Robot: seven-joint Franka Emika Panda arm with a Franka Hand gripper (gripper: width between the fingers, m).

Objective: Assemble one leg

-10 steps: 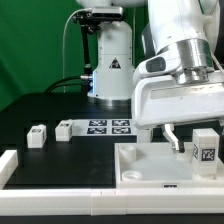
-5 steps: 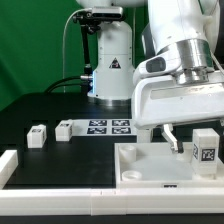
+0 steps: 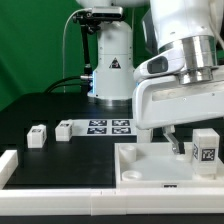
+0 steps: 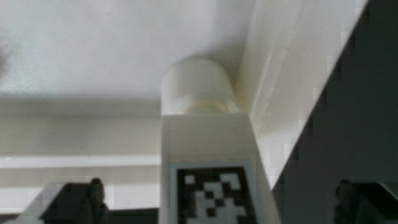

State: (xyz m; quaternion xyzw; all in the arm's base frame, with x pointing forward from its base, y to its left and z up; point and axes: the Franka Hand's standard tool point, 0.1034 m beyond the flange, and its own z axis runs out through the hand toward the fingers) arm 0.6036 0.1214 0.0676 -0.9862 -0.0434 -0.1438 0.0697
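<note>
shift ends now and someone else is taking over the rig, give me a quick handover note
Gripper: open, low over the tabletop. In the wrist view its fingers stand apart on either side of the leg, not clamping it.
Things: the leg stands upright at the exterior view's right. Two other legs sit on the black table beside the marker board.
Done: cannot tell whether the leg is seated.
Left: probably grasp it and fix it into the tabletop.
</note>
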